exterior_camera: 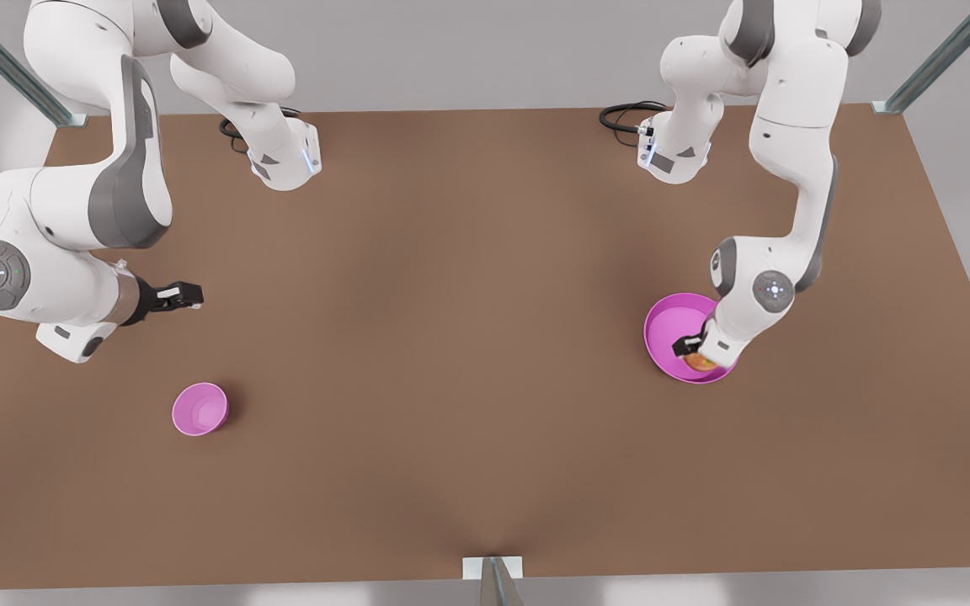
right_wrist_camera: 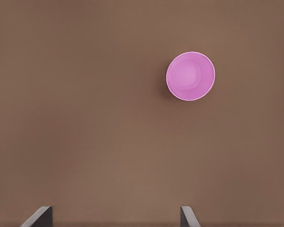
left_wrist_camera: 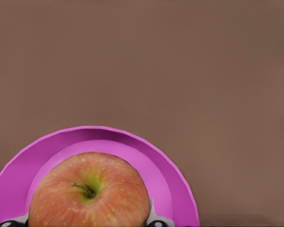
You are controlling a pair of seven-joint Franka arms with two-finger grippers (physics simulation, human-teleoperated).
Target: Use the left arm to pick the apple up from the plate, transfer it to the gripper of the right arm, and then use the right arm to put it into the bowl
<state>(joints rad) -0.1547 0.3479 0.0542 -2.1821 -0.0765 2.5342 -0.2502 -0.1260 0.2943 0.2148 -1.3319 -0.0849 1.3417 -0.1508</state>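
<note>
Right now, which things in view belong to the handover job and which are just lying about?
Job:
apple on plate
bowl
left end effector, straddling the apple
right end effector, open, waiting

Lying about:
table
cables

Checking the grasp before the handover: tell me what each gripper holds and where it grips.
The left gripper straddles the apple on the plate; whether the jaws grip its sides cannot be told. The right gripper, open, holds nothing.

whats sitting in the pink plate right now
The apple sits in the plate, with the left claw down around it, a finger on either side. The plate floor under the apple is covered. The right claw waits apart.
</note>
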